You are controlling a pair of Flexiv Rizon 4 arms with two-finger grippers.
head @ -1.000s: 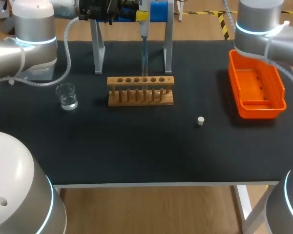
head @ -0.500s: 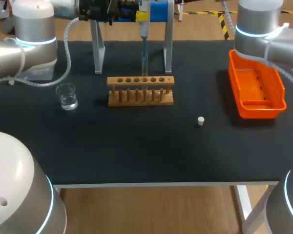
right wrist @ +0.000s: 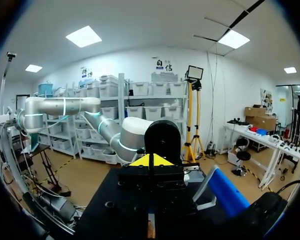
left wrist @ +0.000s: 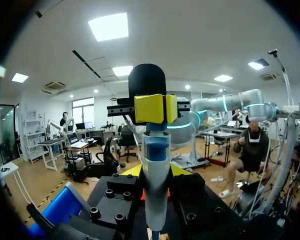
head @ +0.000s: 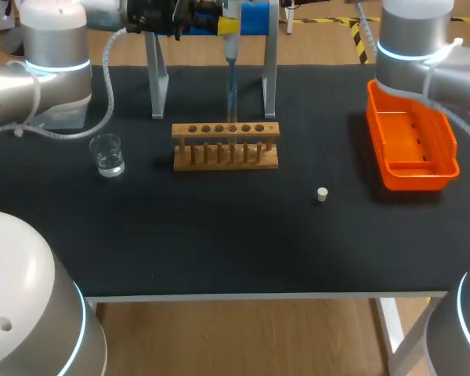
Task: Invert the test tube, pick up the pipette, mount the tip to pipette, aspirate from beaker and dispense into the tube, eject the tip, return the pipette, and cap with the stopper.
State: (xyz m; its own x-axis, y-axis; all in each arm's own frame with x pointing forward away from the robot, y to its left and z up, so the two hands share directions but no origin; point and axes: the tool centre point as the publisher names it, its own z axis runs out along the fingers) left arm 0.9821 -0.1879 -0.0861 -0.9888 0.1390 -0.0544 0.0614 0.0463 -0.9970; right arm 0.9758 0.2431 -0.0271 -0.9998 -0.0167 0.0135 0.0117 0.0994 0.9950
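Overhead: finds the pipette [head: 230, 55] upright above the rack [head: 225, 146], clamped near its head by the left gripper [head: 228, 27]. Left wrist: yellow fingers [left wrist: 149, 108] closed on light, stiff, slick plastic; best gripped high, sparing the slender tip. Right wrist: right gripper [right wrist: 150, 161] pinched together, empty.

1. My left hand [left wrist: 155, 108] has its two yellow tips side by side, pressed against the pipette [left wrist: 156, 170] from both sides.
2. The pipette stands upright. A pale blue collar sits just under the tips, and below it a white barrel narrows toward its lower end.
3. A black rounded cap [left wrist: 147, 80] sits just above the tips. I cannot tell whether it belongs to the pipette or the hand.
4. Black blocks [left wrist: 115, 200] with bolt heads flank the barrel on either side.
5. A sliver of wood [left wrist: 157, 236] shows just under the barrel's lower end.
6. A blue panel [left wrist: 60, 210] lies beside the black blocks.
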